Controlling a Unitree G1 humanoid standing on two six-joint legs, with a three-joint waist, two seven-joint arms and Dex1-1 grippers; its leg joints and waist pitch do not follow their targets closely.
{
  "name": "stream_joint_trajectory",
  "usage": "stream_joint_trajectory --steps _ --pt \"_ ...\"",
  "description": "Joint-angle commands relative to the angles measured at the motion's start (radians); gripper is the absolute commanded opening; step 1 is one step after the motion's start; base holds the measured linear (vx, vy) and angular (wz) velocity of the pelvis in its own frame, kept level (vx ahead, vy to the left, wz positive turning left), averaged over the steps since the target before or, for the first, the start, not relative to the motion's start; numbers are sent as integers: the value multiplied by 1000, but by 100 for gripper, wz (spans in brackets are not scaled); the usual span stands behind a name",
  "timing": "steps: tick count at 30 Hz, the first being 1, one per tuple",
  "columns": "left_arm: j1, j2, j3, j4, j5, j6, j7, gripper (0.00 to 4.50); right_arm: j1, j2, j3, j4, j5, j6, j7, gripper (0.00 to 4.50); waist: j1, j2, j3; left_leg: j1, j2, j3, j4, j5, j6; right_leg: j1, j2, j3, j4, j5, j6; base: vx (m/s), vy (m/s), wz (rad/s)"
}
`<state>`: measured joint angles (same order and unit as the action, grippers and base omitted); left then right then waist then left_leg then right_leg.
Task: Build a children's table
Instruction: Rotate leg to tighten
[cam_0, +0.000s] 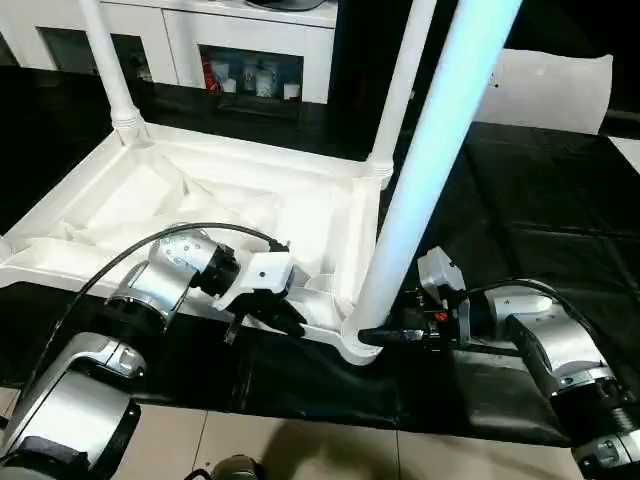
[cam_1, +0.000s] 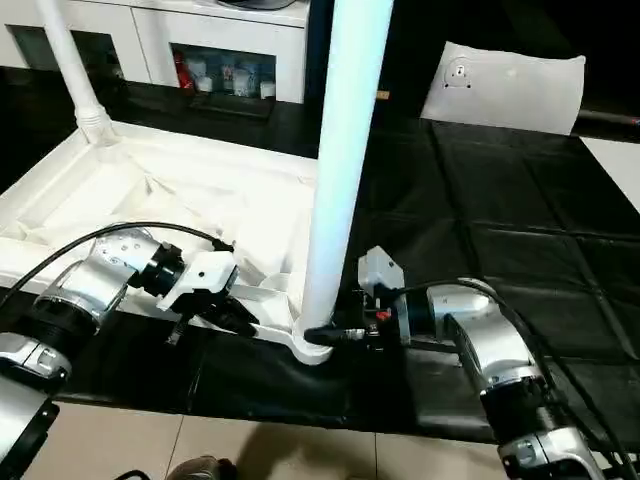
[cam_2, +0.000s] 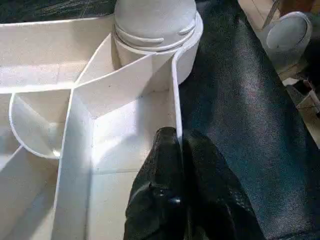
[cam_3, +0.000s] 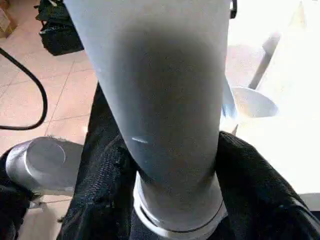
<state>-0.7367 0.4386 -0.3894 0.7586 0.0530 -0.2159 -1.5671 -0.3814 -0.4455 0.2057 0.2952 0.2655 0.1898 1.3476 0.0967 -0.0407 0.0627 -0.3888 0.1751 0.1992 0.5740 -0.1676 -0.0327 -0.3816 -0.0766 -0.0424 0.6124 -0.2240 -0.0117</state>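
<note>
Black fingers of the right hand (cam_0: 385, 337) flank the foot of the near leg (cam_0: 430, 170), one on each side of the tube just above its socket (cam_0: 352, 343), as the right wrist view shows; they sit close against it, though a firm grip cannot be made out. That leg rises steeply from the hand, leaning a little to the robot's right, so its long axis runs nearly straight up across the finger line. The left hand (cam_0: 262, 318) is pinched shut on the tabletop (cam_0: 200, 200) rim wall just left of the same socket, holding the upturned top on the black worktop (cam_0: 540, 230). Two more legs (cam_0: 110, 70) stand in the far corners. The right hand is the nearer one; the next move looks like pressing or twisting the leg down along its axis.
</note>
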Motion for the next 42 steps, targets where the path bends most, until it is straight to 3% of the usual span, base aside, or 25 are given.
stream_joint_trajectory --steps 1,5,7,8,12,14,15,16,17,18,20,23,25,27,30,34,37,38,39,42 --pt "-5 -23 -25 -19 2 14 -47 0 -9 -1 9 -4 15 15 16 201 -5 3 -58 35 71 -20 -60 -149 67 31 -78 39 -55 -4 -273 0 0 0" --pt "-5 -47 2 -19 8 91 30 0 35 37 -9 -57 51 73 -46 198 -3 3 -58 35 71 -20 -60 -142 70 31 -78 40 -56 -3 -274 0 0 0" --pt "-13 -63 6 2 31 117 117 0 51 75 -17 -68 27 97 -149 198 -4 4 -55 34 72 -22 -64 -165 59 29 -79 40 -60 -39 -266 0 0 0" --pt "-19 -88 22 12 28 157 186 0 60 110 -19 -72 -8 104 -243 198 -12 4 -50 38 72 -24 -71 -222 24 22 -83 44 -70 -140 -251 0 0 0" --pt "-36 -155 64 28 29 263 352 0 69 212 -46 -68 -67 152 -477 197 -25 6 -41 43 67 -38 -79 -350 -46 16 -91 46 -99 -423 -173 -26 0 -2" --pt "-42 -191 83 33 32 301 435 0 63 264 -61 -56 -87 177 -580 196 -31 5 -40 44 67 -42 -82 -374 -53 13 -90 45 -104 -467 -152 -26 6 -3" --pt "-49 -244 110 39 31 352 554 0 49 339 -83 -32 -111 205 -719 195 -46 11 -36 43 67 -47 -89 -416 -80 5 -86 44 -104 -488 -141 0 0 0" --pt "-51 -262 120 40 32 369 592 0 43 365 -91 -24 -117 213 -765 195 -54 7 -36 48 62 -54 -86 -469 -92 1 -88 38 -112 -543 -126 -53 33 -10" --pt "-55 -282 132 43 33 386 641 0 30 392 -95 -4 -128 211 -813 195 -58 11 -35 49 60 -56 -86 -486 -92 1 -88 37 -115 -563 -115 0 0 0" --pt "-57 -299 140 42 36 403 677 0 19 415 -98 12 -139 212 -857 195 -69 6 -36 46 58 -59 -87 -499 -88 3 -88 34 -117 -569 -104 0 0 0" --pt "-58 -320 148 36 40 422 723 0 -2 446 -103 42 -154 214 -918 195 -74 9 -39 40 57 -59 -90 -471 -69 7 -89 35 -117 -529 -98 -7 25 -7" --pt "-57 -359 157 12 64 464 811 0 -53 519 -135 108 -167 200 -1041 195 -82 10 -42 38 57 -54 -93 -449 -62 4 -84 36 -113 -430 -126 0 0 0" --pt "-45 -358 138 -17 86 466 796 0 -68 545 -157 115 -155 167 -1058 264 -83 11 -44 40 58 -48 -92 -425 -44 3 -82 40 -113 -359 -135 0 0 0" --pt "-34 -347 126 -33 95 470 781 0 -65 550 -168 100 -161 153 -1055 274 -83 10 -46 37 57 -42 -90 -391 -29 6 -80 43 -108 -293 -149 0 0 0" --pt "-13 -304 102 -57 101 448 726 0 -44 511 -173 56 -149 125 -1015 300 -80 11 -49 34 58 -36 -86 -327 6 13 -81 44 -102 -224 -165 0 0 0" --pt "10 -263 92 -80 107 421 669 0 -16 455 -187 14 -125 103 -937 318 -80 11 -53 28 60 -35 -83 -295 21 17 -81 42 -99 -202 -175 0 0 0" --pt "26 -217 90 -80 98 364 595 0 20 361 -180 -51 -98 84 -796 358 -76 9 -59 23 58 -28 -71 -209 57 24 -78 42 -85 -73 -200 0 0 0" --pt "26 -214 89 -79 98 361 591 0 22 355 -179 -54 -97 83 -787 368 -72 7 -64 19 56 -27 -65 -151 81 31 -78 40 -76 10 -214 0 0 0" --pt "34 -182 77 -79 84 294 528 0 38 290 -175 -78 -84 67 -691 381 -68 8 -66 20 55 -25 -59 -99 107 31 -76 40 -67 95 -235 0 0 0" --pt "39 -156 69 -81 69 246 462 0 44 232 -173 -88 -73 63 -608 407 -63 6 -66 17 56 -22 -54 -66 143 33 -75 37 -58 166 -262 0 0 0"
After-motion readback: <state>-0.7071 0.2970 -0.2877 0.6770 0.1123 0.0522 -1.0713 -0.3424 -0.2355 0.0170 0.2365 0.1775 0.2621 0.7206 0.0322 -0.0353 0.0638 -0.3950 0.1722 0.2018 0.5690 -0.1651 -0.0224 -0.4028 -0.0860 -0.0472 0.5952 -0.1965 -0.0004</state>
